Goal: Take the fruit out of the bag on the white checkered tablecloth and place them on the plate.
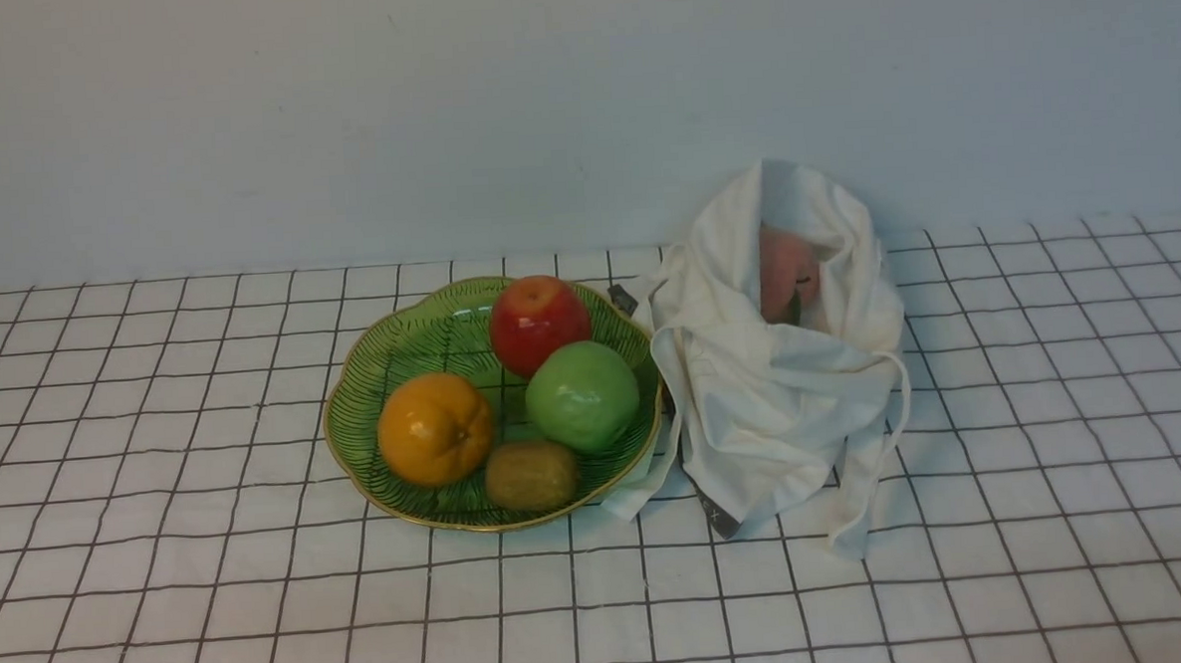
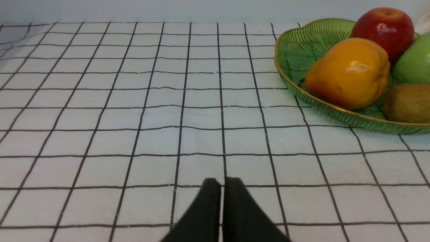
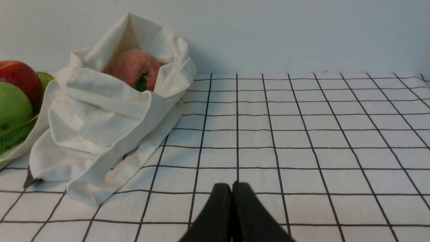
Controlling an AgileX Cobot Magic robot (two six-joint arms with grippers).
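Four fruits are lying on the plate (image 1: 372,356): a green apple (image 1: 582,397), a red apple (image 1: 538,323), an orange (image 1: 434,428) and a kiwi (image 1: 531,475). One peach (image 1: 785,275) is sitting inside the bag (image 1: 768,403), just right of the plate. The left gripper (image 2: 222,183) and right gripper (image 3: 231,187) are both hovering low over the tablecloth (image 1: 163,589), jaws pressed together, grasping nothing. A plain pale wall (image 1: 342,113) is standing behind.

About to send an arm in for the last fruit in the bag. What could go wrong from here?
1. The peach sits deep in the bag's loose folds, so a gripper may pinch cloth instead.
2. The plate already holds four fruits; the open spot is small, so the peach could roll or knock the green apple.
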